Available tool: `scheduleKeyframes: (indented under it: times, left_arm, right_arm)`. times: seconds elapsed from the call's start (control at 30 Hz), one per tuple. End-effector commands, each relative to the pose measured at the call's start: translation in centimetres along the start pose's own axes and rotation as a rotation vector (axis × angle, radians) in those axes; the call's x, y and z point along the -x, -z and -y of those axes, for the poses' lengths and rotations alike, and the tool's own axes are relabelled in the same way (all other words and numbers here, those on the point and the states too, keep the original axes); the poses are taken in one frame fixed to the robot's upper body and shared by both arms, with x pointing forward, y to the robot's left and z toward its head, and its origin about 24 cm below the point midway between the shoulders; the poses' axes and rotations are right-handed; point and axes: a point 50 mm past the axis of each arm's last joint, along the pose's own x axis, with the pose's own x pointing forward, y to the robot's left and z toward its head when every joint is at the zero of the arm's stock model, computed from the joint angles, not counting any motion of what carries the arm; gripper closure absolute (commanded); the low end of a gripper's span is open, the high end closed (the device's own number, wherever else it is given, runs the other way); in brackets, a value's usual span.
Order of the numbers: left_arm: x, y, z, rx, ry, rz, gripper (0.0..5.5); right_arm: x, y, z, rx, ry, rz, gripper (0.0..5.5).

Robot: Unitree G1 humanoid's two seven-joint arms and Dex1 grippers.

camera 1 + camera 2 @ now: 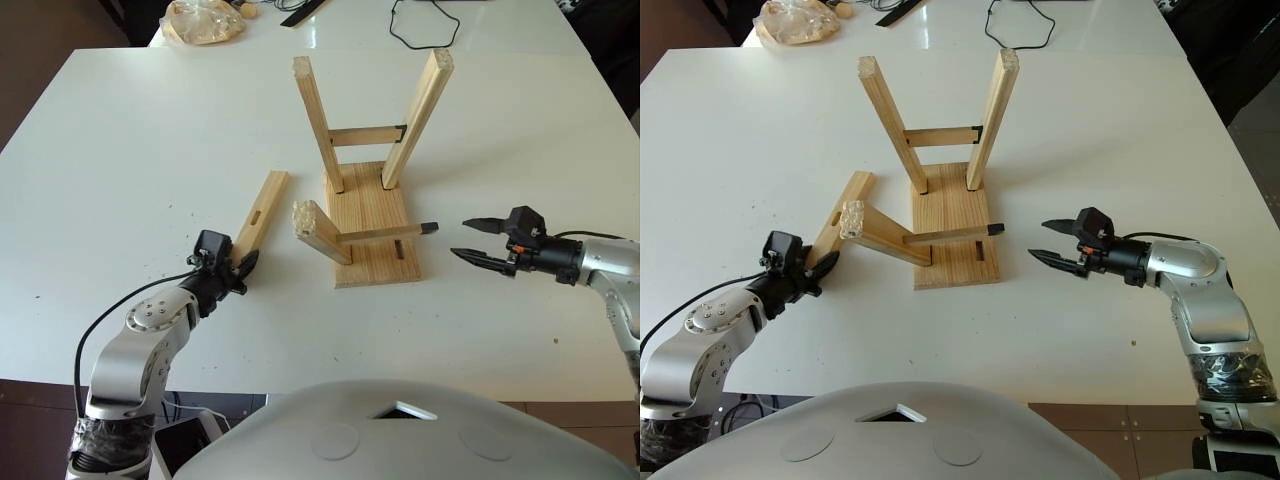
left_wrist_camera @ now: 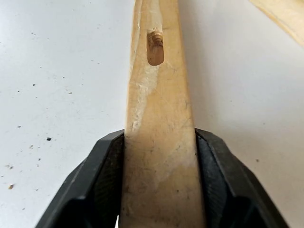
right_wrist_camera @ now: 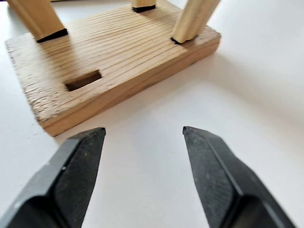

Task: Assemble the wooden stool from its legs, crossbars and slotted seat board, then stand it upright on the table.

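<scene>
The slotted seat board (image 1: 372, 232) lies flat mid-table. Two legs (image 1: 318, 120) (image 1: 420, 113) joined by a crossbar (image 1: 366, 135) stand up from its far end. A third leg (image 1: 322, 232) leans from the near left slot, with a loose crossbar (image 1: 388, 232) sticking out to the right. One slot (image 3: 83, 80) near the front right is open. The fourth leg (image 1: 262, 212) lies flat left of the board. My left gripper (image 1: 240, 266) is shut on its near end (image 2: 159, 156). My right gripper (image 1: 472, 240) hovers open just right of the board.
A plastic bag (image 1: 203, 20) of small parts and a black cable (image 1: 420, 30) lie at the table's far edge. Bare white table (image 1: 120, 150) spreads to the left and right of the stool parts.
</scene>
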Motion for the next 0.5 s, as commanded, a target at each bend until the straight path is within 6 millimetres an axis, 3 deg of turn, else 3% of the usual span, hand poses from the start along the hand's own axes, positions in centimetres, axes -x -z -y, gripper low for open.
scheduleKeyframes:
  times: [0.03, 0.23, 0.5]
  left_arm:
    - [0.0, -0.3, -0.6, 0.017, -0.032, 0.02, 3.48]
    - [0.8, -6.6, -2.0, -0.006, -0.025, 0.314, 3.48]
    - [5.8, -15.4, -4.9, -0.152, 0.004, 0.693, 3.48]
  right_arm:
    - [0.8, -0.1, 1.0, 0.015, 0.03, -0.027, 2.49]
    - [1.8, -1.3, 2.6, 0.016, 0.097, 0.015, 2.49]
    - [3.9, -4.2, 5.7, -0.031, 0.259, 0.159, 2.49]
